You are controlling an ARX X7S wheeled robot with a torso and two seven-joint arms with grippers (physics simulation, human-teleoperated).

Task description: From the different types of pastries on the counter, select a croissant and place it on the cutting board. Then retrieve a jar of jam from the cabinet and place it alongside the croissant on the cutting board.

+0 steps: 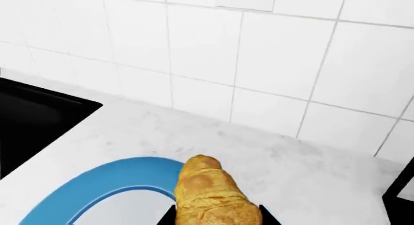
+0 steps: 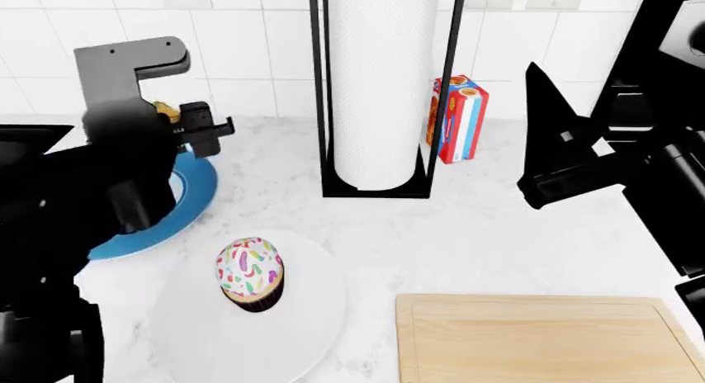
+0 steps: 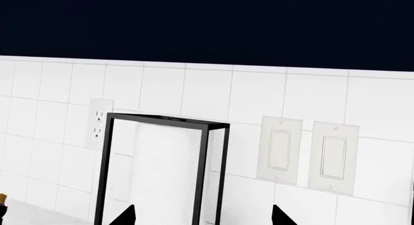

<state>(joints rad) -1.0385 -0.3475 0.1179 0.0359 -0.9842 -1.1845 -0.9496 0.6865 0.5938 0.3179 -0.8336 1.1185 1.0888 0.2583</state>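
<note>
My left gripper [image 1: 218,214] is shut on the golden-brown croissant [image 1: 210,191], holding it above a blue-rimmed plate [image 1: 110,179] on the white counter [image 1: 291,167]. In the head view the croissant [image 2: 165,111] only peeks out beside the left gripper [image 2: 182,123], at the left near the tiled wall. The wooden cutting board [image 2: 540,342] lies bare at the front right. On a white plate [image 2: 314,317] in front of the blue plate [image 2: 196,193] stands the sprinkled cupcake [image 2: 251,274]. My right gripper [image 3: 201,216] is open and holds nothing, raised at the right [image 2: 540,144]. The jar of jam is out of view.
A tall black-framed paper towel holder [image 2: 380,94] stands at the middle back, with a red-and-blue striped carton [image 2: 461,119] just to its right against the wall. A black recess [image 1: 32,118] borders the counter at the left.
</note>
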